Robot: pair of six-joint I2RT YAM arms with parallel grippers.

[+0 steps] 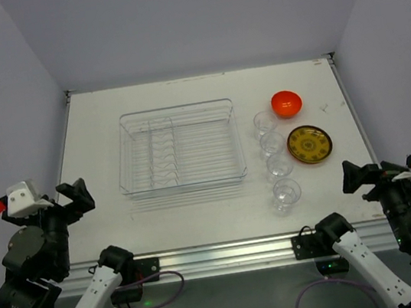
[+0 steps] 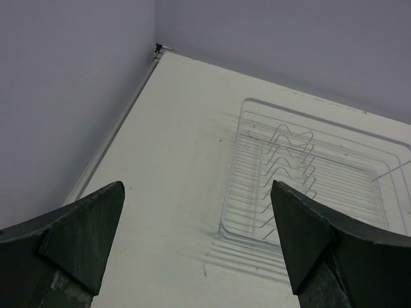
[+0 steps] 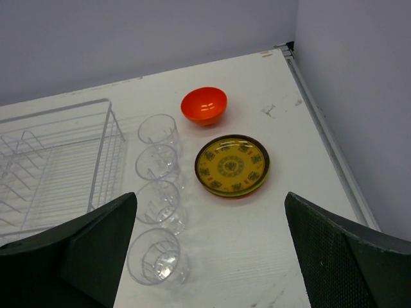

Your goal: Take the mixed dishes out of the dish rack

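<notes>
The dish rack [image 1: 176, 110] is an open wire basket with wire dividers in the middle of the table, and it holds no dishes. To its right several clear glasses [image 1: 279, 166] stand upright in a row. Beyond the row is the orange bowl [image 1: 286, 103], and a yellow patterned plate [image 1: 309, 144] with green and orange rims showing beneath it. My left gripper [image 1: 79, 198] hovers open at the near left, facing the rack [image 2: 232, 186]. My right gripper [image 1: 351, 177] hovers open at the near right, facing the glasses [image 3: 156, 256], plate [image 3: 231, 165] and bowl [image 3: 203, 105]. Neither holds anything.
White tabletop with a raised metal edge strip at the left [image 2: 122, 122] and right [image 3: 327, 141]. Grey walls close in on three sides. The arm bases and cables sit along the near edge [image 1: 221, 258].
</notes>
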